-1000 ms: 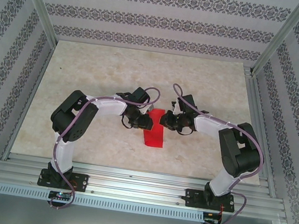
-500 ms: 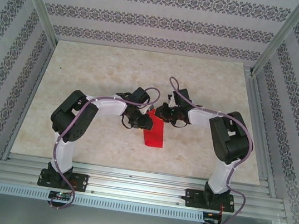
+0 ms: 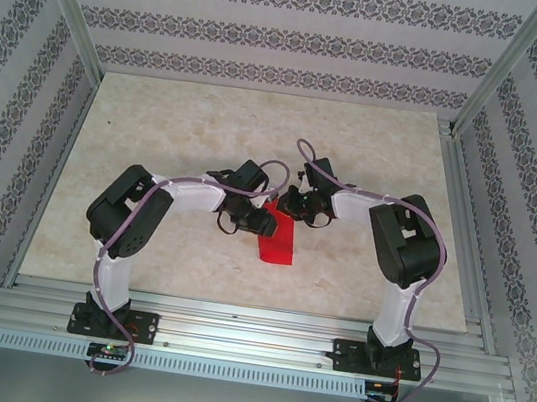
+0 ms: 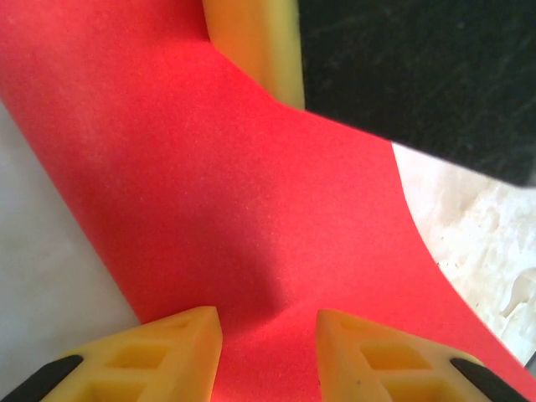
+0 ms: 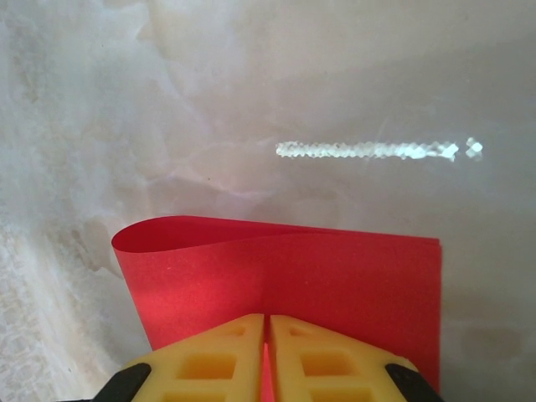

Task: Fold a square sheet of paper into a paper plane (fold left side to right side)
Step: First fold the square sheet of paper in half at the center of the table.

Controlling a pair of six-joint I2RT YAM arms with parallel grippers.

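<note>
The square sheet of paper [image 3: 276, 243] lies near the middle of the pale marbled surface [image 3: 178, 127], between the two arms. From above it shows as a narrow red rectangle whose long sides run from far to near with a slight lean. Both arms bend inward over its far end.

The left pincer [image 4: 268, 335] is at the far left part of the sheet with its yellow fingers [image 4: 172, 352] apart. Red paper fills the gap between them, and I cannot tell whether the tips touch it. In the left wrist view the sheet sweeps in a soft curve toward a yellow pad [image 4: 251, 42] on a black body at the top of the picture.

The right pincer [image 5: 266, 352] is at the far end of the sheet, just right of the left one. Its fingers are pressed together on the paper's edge, with a thin red sliver between them. In the right wrist view the paper is doubled over. On the left of that view the fold is a loose rounded loop, not pressed flat. On the right the edge is straight and the corner square. Beyond the paper a bright streak of light [image 5: 377, 149] glints on the surface.
</note>
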